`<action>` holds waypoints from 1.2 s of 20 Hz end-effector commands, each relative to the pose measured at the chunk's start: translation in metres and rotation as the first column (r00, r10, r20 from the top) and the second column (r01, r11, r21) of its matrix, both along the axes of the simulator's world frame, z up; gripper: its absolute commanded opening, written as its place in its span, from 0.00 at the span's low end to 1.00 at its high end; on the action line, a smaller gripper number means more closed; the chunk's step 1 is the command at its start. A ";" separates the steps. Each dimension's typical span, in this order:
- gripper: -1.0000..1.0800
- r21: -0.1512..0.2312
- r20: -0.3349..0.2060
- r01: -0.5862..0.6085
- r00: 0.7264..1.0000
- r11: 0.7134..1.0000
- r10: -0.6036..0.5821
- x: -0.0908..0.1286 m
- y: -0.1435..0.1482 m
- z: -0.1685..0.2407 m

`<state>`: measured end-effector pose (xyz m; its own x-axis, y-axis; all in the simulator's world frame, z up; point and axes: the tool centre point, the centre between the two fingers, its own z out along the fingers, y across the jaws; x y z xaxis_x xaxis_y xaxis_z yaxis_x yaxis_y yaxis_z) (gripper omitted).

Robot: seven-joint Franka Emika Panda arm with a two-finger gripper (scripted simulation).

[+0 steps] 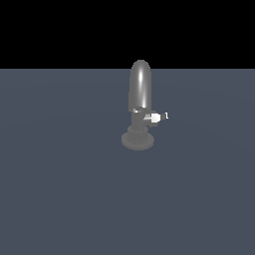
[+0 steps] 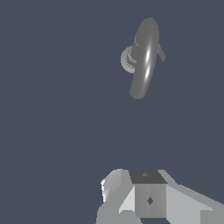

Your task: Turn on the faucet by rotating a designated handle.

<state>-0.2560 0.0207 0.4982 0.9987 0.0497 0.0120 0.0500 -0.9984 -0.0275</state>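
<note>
Nothing done yet: gripper (image 2: 146, 192) well apart from the faucet (image 1: 140, 99), fingers hidden so cannot tell if spread, little white handle (image 1: 156, 117) far ahead, untouched, waiting for a turn.

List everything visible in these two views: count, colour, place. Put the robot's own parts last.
faucet: one, glossy grey with a tall rounded spout and round disc base, standing upright on the floor, near the middle of the exterior view.
handle: one, bright white-silver, a stubby lever sticking out from the faucet's neck toward the exterior view's right.
floor: one, flat slate blue-grey surface under the faucet.
gripper: one, light grey with a dark panel, seen only in the wrist view, well apart from the faucet; its fingertips are out of frame, so open or shut cannot be told.
</note>
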 end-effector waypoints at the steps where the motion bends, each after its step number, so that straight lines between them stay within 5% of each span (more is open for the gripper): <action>1: 0.00 0.000 0.000 0.000 1.000 1.000 0.000 0.000 0.000 0.000; 13: 0.00 0.020 -0.053 0.048 0.997 0.999 -0.046 0.018 0.003 0.002; 24: 0.00 0.062 -0.201 0.180 0.966 0.982 -0.164 0.066 0.008 0.003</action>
<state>-0.1975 0.0281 0.5014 0.9820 -0.0978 -0.1616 -0.1137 -0.9892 -0.0927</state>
